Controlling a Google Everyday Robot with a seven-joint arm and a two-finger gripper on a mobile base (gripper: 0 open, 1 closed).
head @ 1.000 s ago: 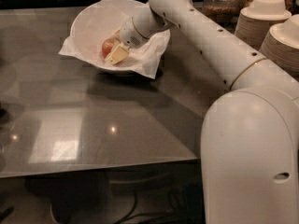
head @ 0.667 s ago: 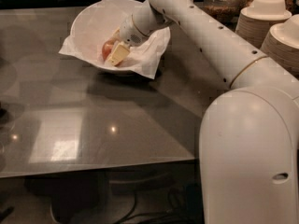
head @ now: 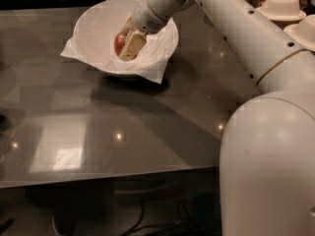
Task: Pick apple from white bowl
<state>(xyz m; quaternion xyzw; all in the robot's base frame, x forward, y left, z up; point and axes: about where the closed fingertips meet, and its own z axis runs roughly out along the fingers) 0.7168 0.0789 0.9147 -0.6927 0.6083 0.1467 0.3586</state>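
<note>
The white bowl (head: 91, 31) with its crumpled white paper liner stands at the back left of the grey table (head: 147, 127). The small red apple (head: 119, 41) is inside the bowl, near its middle. My gripper (head: 124, 46) reaches down into the bowl from the right and is shut on the apple. One beige finger (head: 132, 44) lies across the apple's right side and hides part of it; the other finger is hidden behind the apple.
Stacks of small beige paper bowls (head: 282, 6) stand at the back right, with another stack (head: 302, 33) beside them. My white arm (head: 236, 28) spans the back right of the table and my body (head: 268, 171) fills the front right.
The gripper and the apple have moved together a little up and to the right inside the bowl. The view has not shifted.
</note>
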